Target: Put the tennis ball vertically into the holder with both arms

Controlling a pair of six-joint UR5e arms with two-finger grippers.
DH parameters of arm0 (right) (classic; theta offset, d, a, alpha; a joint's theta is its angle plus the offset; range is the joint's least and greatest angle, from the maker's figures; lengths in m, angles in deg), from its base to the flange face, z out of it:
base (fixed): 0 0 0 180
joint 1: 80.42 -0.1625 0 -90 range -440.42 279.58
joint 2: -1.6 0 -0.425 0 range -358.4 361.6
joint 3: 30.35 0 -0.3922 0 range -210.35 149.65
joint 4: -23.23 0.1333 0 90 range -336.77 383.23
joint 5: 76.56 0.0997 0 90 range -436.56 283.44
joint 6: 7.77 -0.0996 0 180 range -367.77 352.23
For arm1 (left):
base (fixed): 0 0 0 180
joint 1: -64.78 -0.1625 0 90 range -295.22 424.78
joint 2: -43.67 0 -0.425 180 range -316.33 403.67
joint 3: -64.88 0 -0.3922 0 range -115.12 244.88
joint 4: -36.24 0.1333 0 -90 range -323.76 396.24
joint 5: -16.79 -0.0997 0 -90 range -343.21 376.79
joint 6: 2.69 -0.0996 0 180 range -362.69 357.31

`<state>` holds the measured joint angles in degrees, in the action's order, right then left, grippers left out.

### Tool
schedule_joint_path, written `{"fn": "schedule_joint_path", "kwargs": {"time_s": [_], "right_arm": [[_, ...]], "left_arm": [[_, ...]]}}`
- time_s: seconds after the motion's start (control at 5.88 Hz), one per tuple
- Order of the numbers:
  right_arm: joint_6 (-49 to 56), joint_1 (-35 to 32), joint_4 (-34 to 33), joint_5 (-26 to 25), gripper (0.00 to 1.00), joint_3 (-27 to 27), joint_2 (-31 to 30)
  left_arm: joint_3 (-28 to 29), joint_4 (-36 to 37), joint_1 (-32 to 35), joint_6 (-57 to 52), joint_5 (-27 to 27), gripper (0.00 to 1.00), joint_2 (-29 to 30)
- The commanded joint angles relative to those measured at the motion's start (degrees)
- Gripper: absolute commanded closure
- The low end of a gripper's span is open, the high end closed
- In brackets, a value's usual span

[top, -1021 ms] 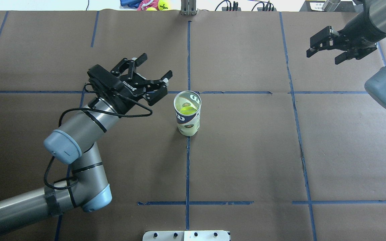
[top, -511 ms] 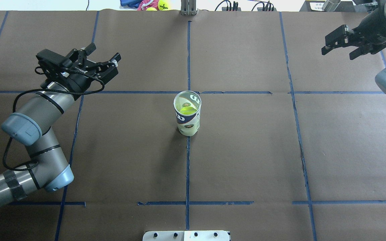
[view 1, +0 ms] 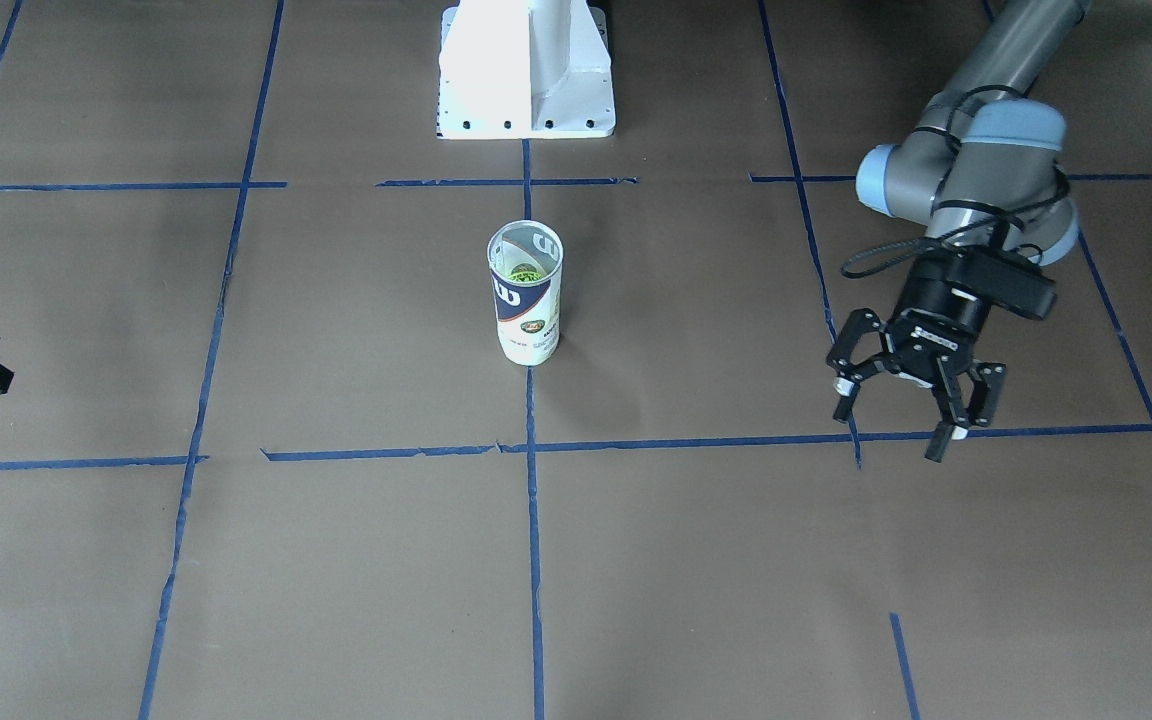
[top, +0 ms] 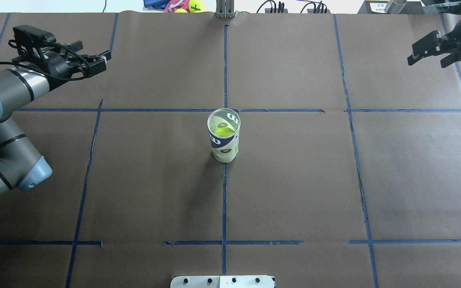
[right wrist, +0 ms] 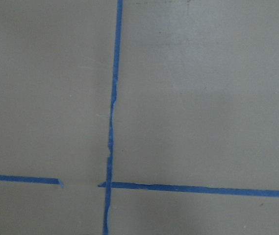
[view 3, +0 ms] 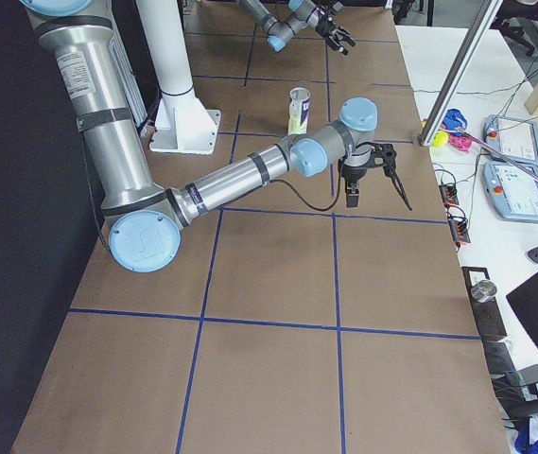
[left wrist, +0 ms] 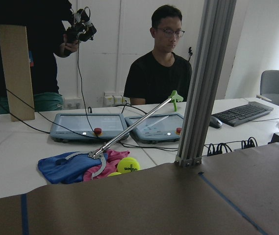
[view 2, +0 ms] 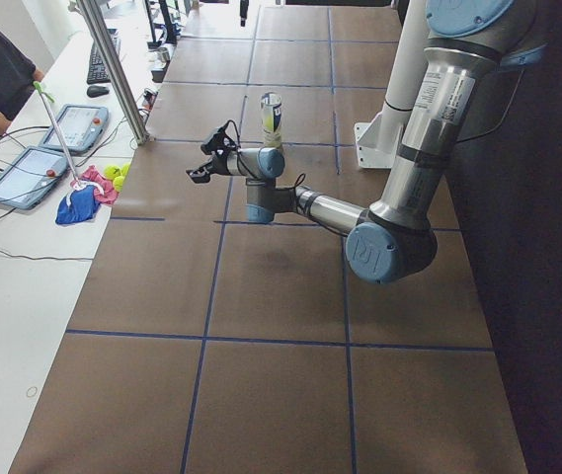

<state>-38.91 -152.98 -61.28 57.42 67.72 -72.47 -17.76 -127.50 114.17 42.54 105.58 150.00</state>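
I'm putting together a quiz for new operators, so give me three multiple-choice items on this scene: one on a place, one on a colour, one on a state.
1. Where is the tennis ball relative to the holder?
A) beside it
B) inside it
C) balanced on its rim

2. What colour are the tape lines on the table?
A) red
B) white
C) blue

3. What state is the left gripper in?
A) open and empty
B) shut on the ball
C) shut on the holder

Answers:
1 B: the ball shows through the upright holder's open top.
2 C: the grid is blue on the brown table.
3 A: its fingers are spread with nothing between them.
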Motion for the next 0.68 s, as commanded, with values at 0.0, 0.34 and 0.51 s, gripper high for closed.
{"fn": "schedule_joint_path", "kwargs": {"time_s": [0.0,0.34,0.51], "right_arm": [[8.0,-2.67,-0.04,0.23,0.0,-4.1,-1.77],[9.78,-4.94,-0.57,0.23,0.0,-5.25,-3.88],[13.79,-7.83,-0.57,0.4,0.0,-8.13,-4.76]], "left_arm": [[0.2,13.91,8.22,-1.01,18.0,0.0,-2.26],[0.64,27.54,13.78,-13.69,26.25,0.0,-7.58],[0.73,32.98,17.55,-24.47,26.69,0.0,-10.06]]}}
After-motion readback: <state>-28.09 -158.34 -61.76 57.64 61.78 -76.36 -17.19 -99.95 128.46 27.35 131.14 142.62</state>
